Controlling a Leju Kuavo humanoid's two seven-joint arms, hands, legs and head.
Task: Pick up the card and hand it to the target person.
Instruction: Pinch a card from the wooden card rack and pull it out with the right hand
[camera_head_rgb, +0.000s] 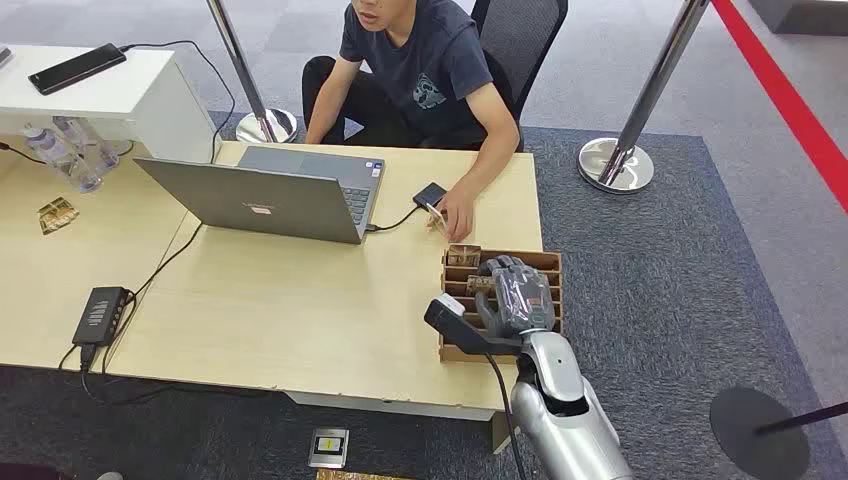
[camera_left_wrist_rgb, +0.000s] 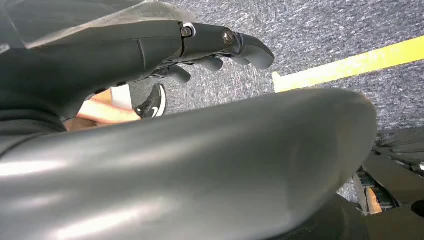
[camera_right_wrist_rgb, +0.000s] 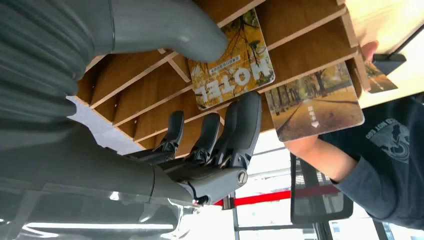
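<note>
A wooden card holder (camera_head_rgb: 552, 266) with slanted slots stands at the table's right edge. My right hand (camera_head_rgb: 515, 300) reaches into it. Up close, a yellow autumn card marked HOTEL (camera_right_wrist_rgb: 235, 62) sits in a slot, with my thumb (camera_right_wrist_rgb: 195, 30) and dark fingers open around it, not yet pinching it. A second autumn card (camera_right_wrist_rgb: 315, 102) stands in the neighbouring slot. The person in a dark T-shirt (camera_head_rgb: 425, 70) sits across the table, one hand (camera_head_rgb: 457, 215) resting near the holder. My left hand (camera_left_wrist_rgb: 220, 47) hangs over the carpet holding nothing, fingers loosely apart.
An open grey laptop (camera_head_rgb: 275, 195) sits mid-table, cabled to a small black box (camera_head_rgb: 430, 193). A black power brick (camera_head_rgb: 100, 315) lies at the left front edge. Water bottles (camera_head_rgb: 65, 150) and a phone (camera_head_rgb: 76, 68) are far left. Two stanchion bases (camera_head_rgb: 615, 165) (camera_head_rgb: 266, 126) stand behind the table.
</note>
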